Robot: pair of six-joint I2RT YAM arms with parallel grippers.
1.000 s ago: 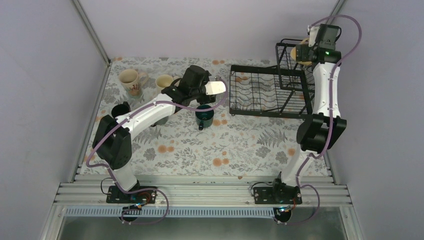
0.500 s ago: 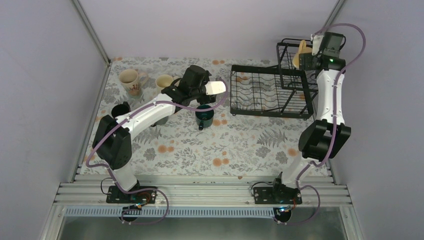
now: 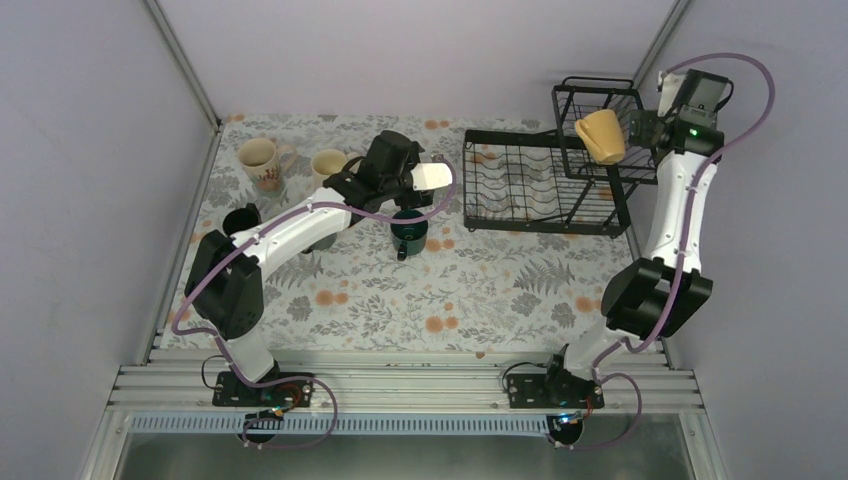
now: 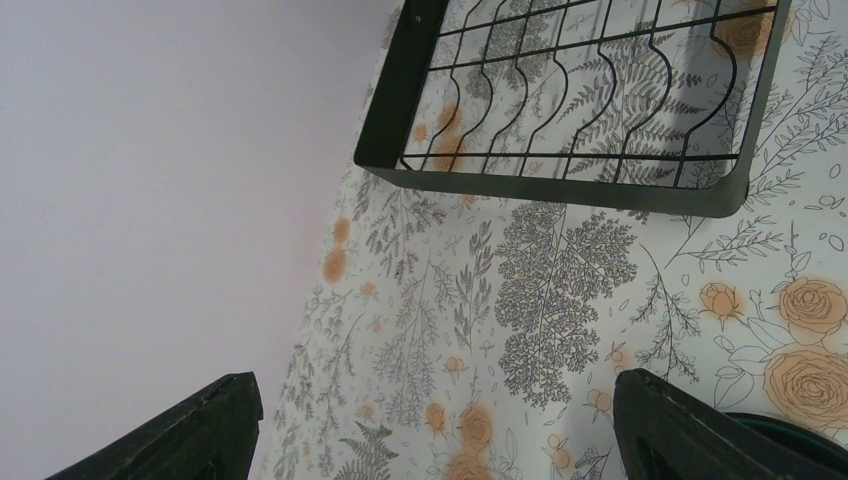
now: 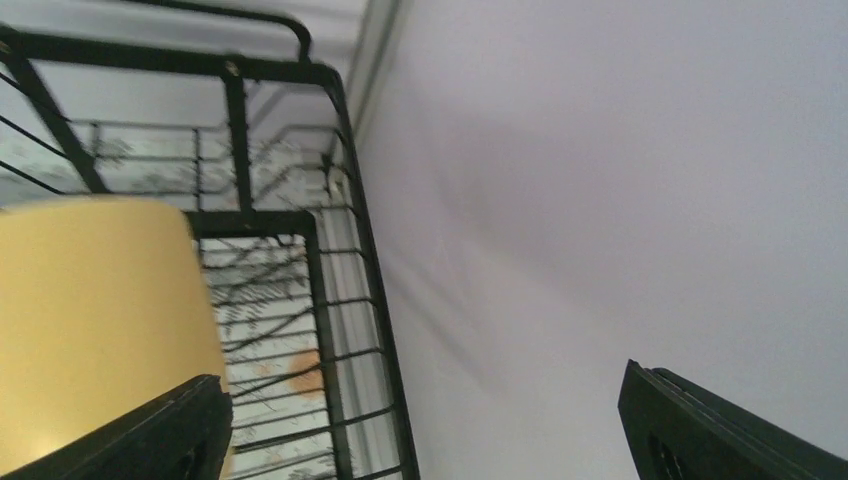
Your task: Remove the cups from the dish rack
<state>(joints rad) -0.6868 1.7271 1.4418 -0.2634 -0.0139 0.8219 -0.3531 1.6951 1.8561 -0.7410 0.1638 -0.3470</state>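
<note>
Item count, top view: six cups, one dish rack, two arms.

1. Black cup [image 3: 240, 220]: stands upright on the table [image 3: 480, 290] near its left edge, mouth up.
2. Cream cup with print [image 3: 260, 160]: far left corner of the table, upright, mouth up, handle to the right.
3. Plain cream cup [image 3: 327, 164]: just right of item 2, upright, touching nothing.
4. Left gripper [image 3: 435, 177]: hovers above the dark teal cup [image 3: 408, 232]. The left wrist view shows its fingers [image 4: 225, 425] well apart, with only table between them. The teal rim shows at the lower right of that view. The cup stands upright, handle toward the near edge.
5. Dish rack [image 3: 520, 185]: black wire, on the far right of the table, long axis running left to right. The flat slotted tray forms its left part; the taller basket tier rises at its right end.
6. Yellow cup [image 3: 600, 136]: plain, smooth-sided, over the basket tier and tilted, long axis leaning off vertical. Which end is the mouth cannot be told.
7. Right gripper [image 3: 638, 128]: just right of the yellow cup. In the right wrist view the fingers [image 5: 160, 430] stand wide apart, the cup lying beside the finger at the left of the view and not between the two. Whether that finger bears the cup cannot be told
</note>
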